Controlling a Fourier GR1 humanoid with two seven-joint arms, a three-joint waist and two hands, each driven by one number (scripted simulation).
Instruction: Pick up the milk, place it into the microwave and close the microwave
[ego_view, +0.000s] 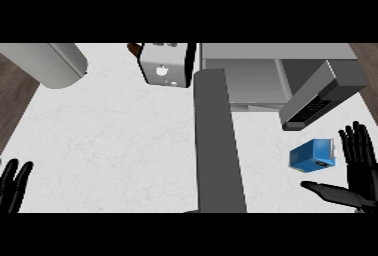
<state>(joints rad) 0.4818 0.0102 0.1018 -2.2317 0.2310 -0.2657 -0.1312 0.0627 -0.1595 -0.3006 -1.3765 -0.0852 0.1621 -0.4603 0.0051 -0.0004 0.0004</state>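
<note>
My left hand (15, 182) rests at the lower left edge of the view, fingers straight and pointing up, holding nothing. My right hand (358, 172) is at the lower right, fingers straight and slightly spread, thumb stretched out to the left, also holding nothing. Just beside my right fingers, to their left and apart from them, the blue milk carton (313, 155) sits on the white counter (111, 145), tilted as I see it. A small dark patch and a pale mark show on the carton, but I can read no words there.

Left of the milk, the long grey microwave door (218, 150) swings out toward me, running from the counter's near edge up to the microwave (251, 80), whose grey cavity stands open beyond. Above the milk, a grey slanted panel with a dark keypad (314, 107) juts out; its keys are too small to read. Farther left at the back stands a silver toaster (164, 65) with small marks on its face, unreadable. At the far left corner is a grey cylinder (52, 62).
</note>
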